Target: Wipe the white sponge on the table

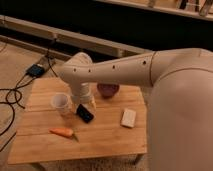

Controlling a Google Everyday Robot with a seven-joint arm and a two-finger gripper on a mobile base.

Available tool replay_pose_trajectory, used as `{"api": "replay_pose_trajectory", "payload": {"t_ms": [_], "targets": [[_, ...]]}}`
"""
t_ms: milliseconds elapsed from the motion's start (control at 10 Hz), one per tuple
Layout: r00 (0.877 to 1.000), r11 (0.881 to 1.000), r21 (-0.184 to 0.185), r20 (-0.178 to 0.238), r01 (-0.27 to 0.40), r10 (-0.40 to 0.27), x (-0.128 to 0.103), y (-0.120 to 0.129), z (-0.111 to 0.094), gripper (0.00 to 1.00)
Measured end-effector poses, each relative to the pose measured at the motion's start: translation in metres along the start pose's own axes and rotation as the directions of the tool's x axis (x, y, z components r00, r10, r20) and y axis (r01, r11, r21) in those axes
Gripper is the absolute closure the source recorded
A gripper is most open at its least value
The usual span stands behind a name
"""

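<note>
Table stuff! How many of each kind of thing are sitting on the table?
cup: 1
black phone: 1
white sponge: 1
carrot: 1
bowl: 1
Total: 5 things on the table
The robot's hand is not counted; it hangs well above the black phone, between the cup and the bowl.

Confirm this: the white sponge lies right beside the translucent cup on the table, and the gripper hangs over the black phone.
Not right. The camera view shows the white sponge lying well apart from the translucent cup, on the far side of the black phone on the table. The gripper does hang over the phone.
</note>
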Motion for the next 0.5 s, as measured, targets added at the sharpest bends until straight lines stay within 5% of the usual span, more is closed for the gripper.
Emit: {"api": "replay_pose_trajectory", "payload": {"t_ms": [200, 500], "targets": [[1.0, 1.0, 0.005, -0.002, -0.001, 0.001, 0.0, -0.002, 0.001, 0.35], [1.0, 0.998, 0.063, -0.008, -0.018, 0.019, -0.007, -0.036, 0.009, 0.35]]}}
